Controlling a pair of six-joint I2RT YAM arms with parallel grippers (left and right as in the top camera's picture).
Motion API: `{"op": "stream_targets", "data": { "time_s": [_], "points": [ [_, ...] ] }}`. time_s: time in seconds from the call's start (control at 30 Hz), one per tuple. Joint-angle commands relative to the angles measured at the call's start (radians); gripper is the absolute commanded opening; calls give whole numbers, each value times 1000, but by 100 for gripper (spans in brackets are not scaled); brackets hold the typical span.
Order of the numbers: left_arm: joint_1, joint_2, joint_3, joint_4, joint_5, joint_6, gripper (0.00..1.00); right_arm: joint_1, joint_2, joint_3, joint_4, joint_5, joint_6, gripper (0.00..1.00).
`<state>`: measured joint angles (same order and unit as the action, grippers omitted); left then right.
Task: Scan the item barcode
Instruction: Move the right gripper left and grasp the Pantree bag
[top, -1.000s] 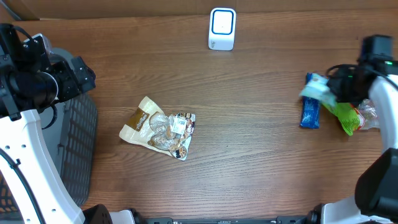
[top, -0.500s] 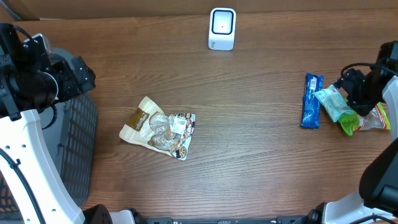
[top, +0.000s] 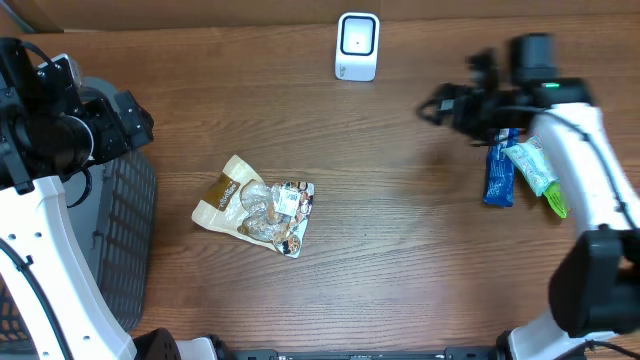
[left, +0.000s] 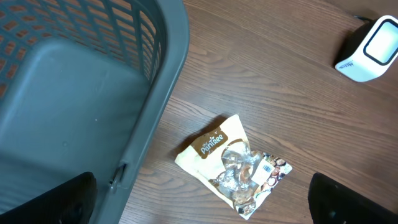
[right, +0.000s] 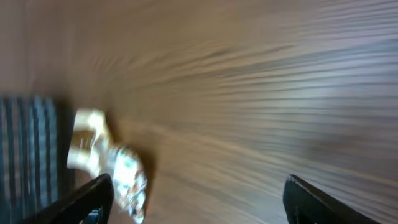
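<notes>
Right end effector (top: 445, 105) has swung off the far-right edge of the overhead view to upper right-centre. It's now just up-frame of the blue bar (top: 498, 165) & green packet (top: 535, 170), which lie side by side on the desk (top: 400, 250). Fingers wide apart, nothing betw them. Wrist view is motion-blurred but shows both tips at the lower corners w/ bare wood in the gap.

Item I take to be next is the snack pouch (top: 255, 208), flat at centre-left of the overhead, well apart from me, down & left of my tips. Its long axis runs upper left to lower right. White barcode label (top: 288, 200) faces up near the lower-right end, i.e. the end toward me.

Left end effector (top: 130, 120), also wide & empty, sits by the basket (top: 135, 240) at the left edge, prob somewhat nearer the pouch. Scanner (top: 357, 46) stands at top centre, betw pouch & me left-to-right.
</notes>
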<state>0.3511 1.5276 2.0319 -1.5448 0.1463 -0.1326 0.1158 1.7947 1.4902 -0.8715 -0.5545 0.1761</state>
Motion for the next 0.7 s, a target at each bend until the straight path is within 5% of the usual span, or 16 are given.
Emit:
{"op": "stream_targets", "data": {
  "time_s": [0.0, 0.3, 0.67],
  "points": [
    [-5, -11, 17, 1, 8, -18, 100, 141, 70, 14, 30, -23, -11, 89],
    [-5, -11, 17, 2, 8, -18, 100, 394, 261, 14, 137, -27, 64, 98],
    [-5, -11, 17, 1, 8, -18, 100, 520, 317, 14, 254, -38, 97, 100]
  ]
}}
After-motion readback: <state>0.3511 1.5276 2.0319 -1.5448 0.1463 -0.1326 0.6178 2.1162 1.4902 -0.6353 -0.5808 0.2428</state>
